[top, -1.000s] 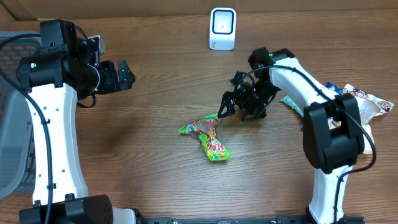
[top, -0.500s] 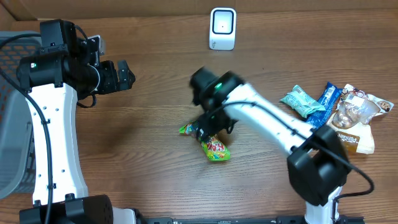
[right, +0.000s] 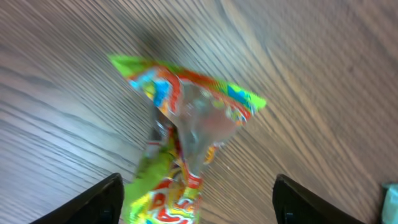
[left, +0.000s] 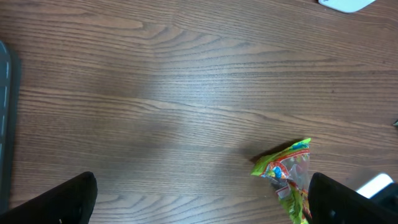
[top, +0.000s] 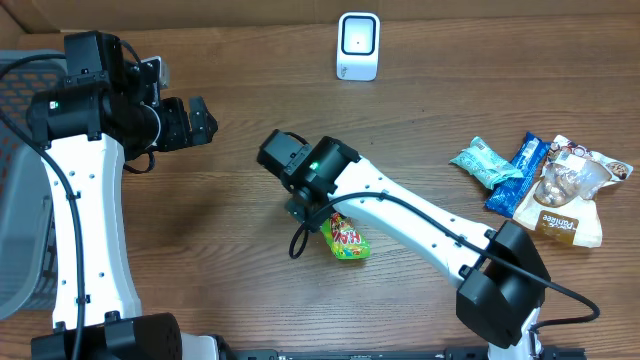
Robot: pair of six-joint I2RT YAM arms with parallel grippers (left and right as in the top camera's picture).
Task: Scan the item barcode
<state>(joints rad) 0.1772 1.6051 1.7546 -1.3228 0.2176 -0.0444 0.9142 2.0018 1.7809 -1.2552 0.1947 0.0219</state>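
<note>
- My right jaws stand wide, a finger [right: 102, 199] on each side of the candy bag [right: 186, 130]. They grip nothing. Whether a pad brushes the wrapper I cannot tell.
- The bag lies flat mid-table, nearer me than the scanner [top: 358, 45] and well apart from it, with bare table [top: 230, 150] between them.
- My left jaws are fully spread and empty, held above the left side of the table.
- Open wood runs left of the bag as far as a grey basket [top: 15, 180] at the left edge.
- Snack packs [top: 545, 180] cluster near the right edge, well clear of the bag.
- My own right arm [top: 410, 210] stretches across the table and covers part of the bag from overhead.
</note>
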